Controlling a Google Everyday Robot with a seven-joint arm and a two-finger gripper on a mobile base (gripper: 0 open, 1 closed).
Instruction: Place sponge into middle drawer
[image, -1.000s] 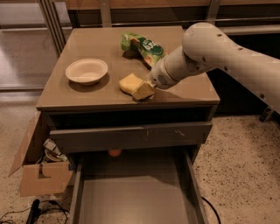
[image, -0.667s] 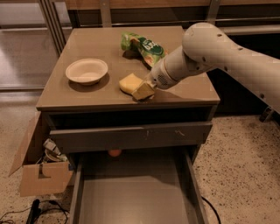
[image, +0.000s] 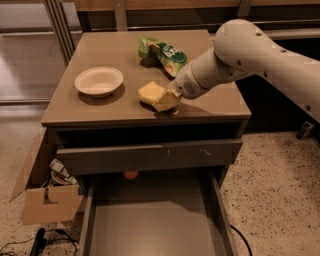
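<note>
The yellow sponge (image: 150, 92) is held in my gripper just above the tan cabinet top (image: 100, 107), near its front edge and right of the white bowl. My gripper (image: 168, 100) is at the end of the white arm that comes in from the right. It is just above the cabinet top, closed on the sponge's right side. The middle drawer (image: 150, 227) is pulled out below, at the bottom of the view, and its flat grey floor is bare.
A white bowl (image: 98, 81) stands left of the sponge and a green snack bag (image: 162, 52) lies behind it. A drawer with a scratched front panel (image: 150, 156) sits slightly out above the tray. A small orange object (image: 131, 174) lies beneath it. A cardboard box (image: 45, 197) stands on the floor at left.
</note>
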